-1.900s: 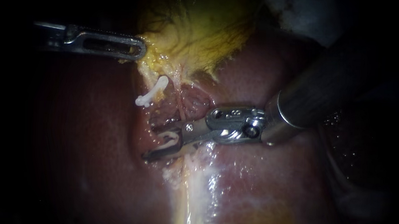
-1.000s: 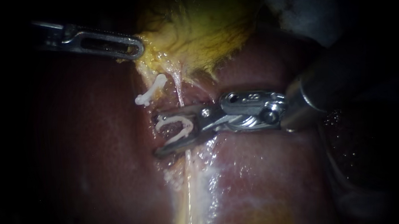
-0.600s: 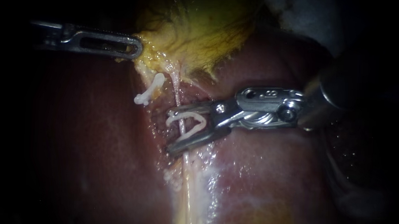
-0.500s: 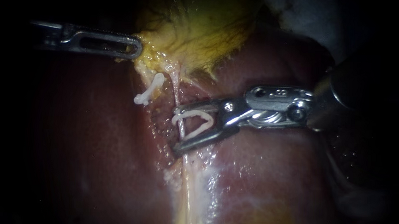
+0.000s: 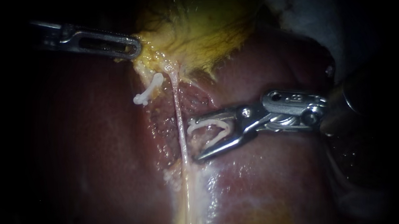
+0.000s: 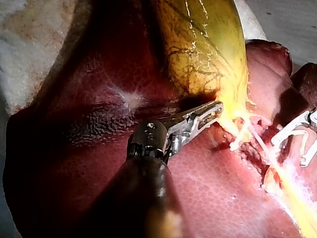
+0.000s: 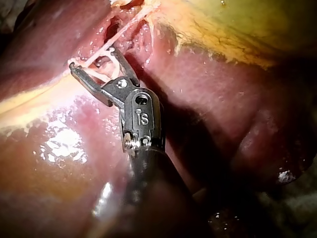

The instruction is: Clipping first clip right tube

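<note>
Tube [image 5: 178, 120], thin, pale and taut, runs from the gallbladder [image 5: 198, 32] down across the raw bed in the liver [image 5: 83, 134]. It lies just outside the tips of our right instrument [image 5: 195, 139], on their left in the endoscope view and not between them. Those jaws stand wide apart with an open clip [image 5: 221, 124] seated between them, one white leg along each jaw, its mouth facing the tube. Whether the tips touch the tube, we cannot tell; our right wrist view shows it running close past them. Farther left, near the tube's upper end, a closed clip [image 5: 148, 89] sits on the tissue. Our left instrument [image 5: 137, 47], well apart, has its jaws clamped on the gallbladder's yellow edge.
</note>
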`<state>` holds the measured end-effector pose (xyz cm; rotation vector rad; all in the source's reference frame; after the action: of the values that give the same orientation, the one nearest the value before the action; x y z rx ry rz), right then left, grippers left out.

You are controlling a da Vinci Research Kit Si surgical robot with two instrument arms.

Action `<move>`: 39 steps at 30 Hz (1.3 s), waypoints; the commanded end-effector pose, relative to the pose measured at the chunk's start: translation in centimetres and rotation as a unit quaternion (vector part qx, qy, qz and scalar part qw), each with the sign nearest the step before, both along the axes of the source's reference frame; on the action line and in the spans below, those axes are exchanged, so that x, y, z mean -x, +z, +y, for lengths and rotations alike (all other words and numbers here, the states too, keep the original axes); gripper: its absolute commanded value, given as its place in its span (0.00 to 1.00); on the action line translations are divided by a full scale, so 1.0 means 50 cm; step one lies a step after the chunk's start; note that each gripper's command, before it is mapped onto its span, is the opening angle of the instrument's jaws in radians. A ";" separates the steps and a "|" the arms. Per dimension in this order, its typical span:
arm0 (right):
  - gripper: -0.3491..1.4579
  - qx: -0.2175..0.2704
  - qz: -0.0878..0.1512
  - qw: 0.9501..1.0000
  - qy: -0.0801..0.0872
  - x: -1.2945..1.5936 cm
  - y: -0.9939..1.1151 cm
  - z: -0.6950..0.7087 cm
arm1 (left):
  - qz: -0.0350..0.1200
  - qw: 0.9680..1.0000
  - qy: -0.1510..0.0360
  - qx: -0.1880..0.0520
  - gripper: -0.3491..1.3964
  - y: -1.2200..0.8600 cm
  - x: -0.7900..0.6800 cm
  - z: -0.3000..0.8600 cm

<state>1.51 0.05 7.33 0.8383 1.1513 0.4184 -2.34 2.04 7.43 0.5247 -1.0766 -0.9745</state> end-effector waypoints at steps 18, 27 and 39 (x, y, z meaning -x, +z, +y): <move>0.53 -0.040 -0.018 0.999 0.015 -0.0027 0.0138 -0.0043 | 0.000 1.000 0.000 0.000 0.00 -0.0001 -0.0001 0.0000; 0.53 -0.088 0.035 0.995 0.028 -0.0070 0.0126 -0.0067 | 0.000 1.000 0.000 0.000 0.00 -0.0001 -0.0001 0.0000; 0.52 -0.116 0.089 0.989 0.014 -0.0099 0.0087 -0.0106 | 0.000 1.000 0.000 0.000 0.00 -0.0001 0.0000 0.0000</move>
<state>2.01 -0.50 7.76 1.0857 1.3008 0.5138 -2.34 2.04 7.42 0.5249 -1.0772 -0.9739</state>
